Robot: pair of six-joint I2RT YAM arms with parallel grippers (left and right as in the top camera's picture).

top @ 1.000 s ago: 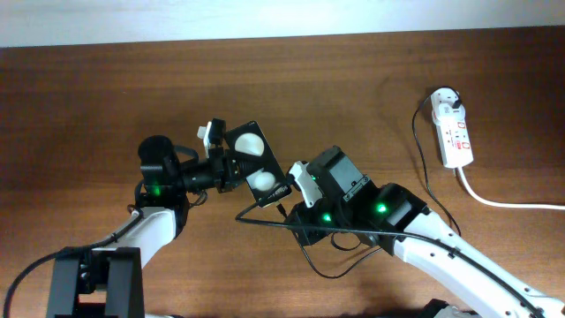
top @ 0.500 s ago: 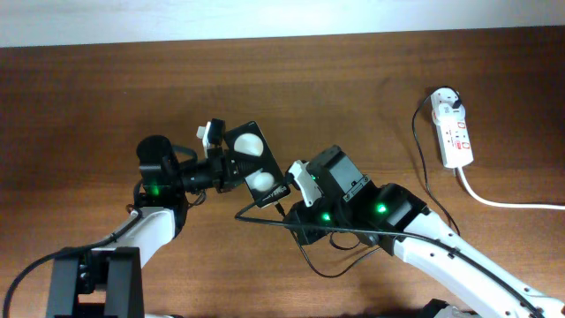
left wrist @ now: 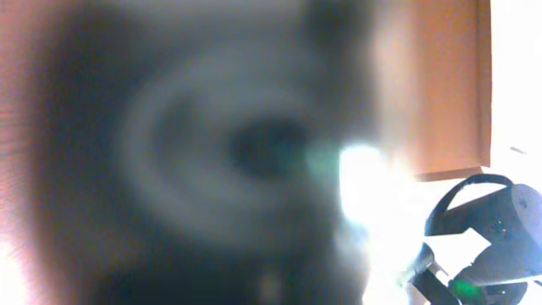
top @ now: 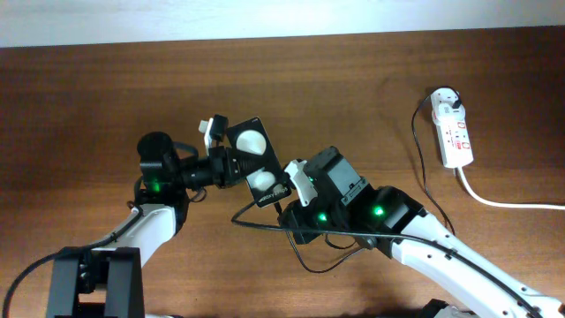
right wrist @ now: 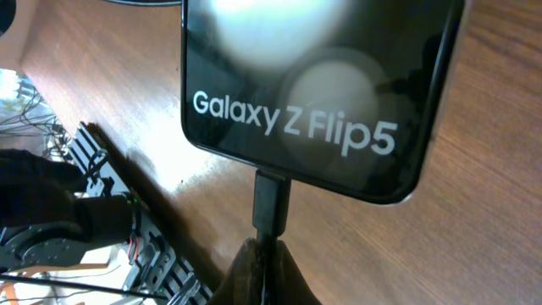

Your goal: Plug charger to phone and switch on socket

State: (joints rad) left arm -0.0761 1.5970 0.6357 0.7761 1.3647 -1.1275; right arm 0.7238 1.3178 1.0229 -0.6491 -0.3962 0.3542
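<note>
Right end effector [right wrist: 264, 273] pinches the charger's [right wrist: 271, 203] stiff tip at the phone's [right wrist: 313, 76] six o'clock; left end effector [top: 226, 154] clamps the phone, slick I reckon.

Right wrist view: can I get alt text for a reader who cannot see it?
A black charger connector meets the bottom edge of a dark phone printed "Galaxy Z Flip5", pinched from below by the right gripper, jaws closed on it. A brown wooden table lies behind.
</note>
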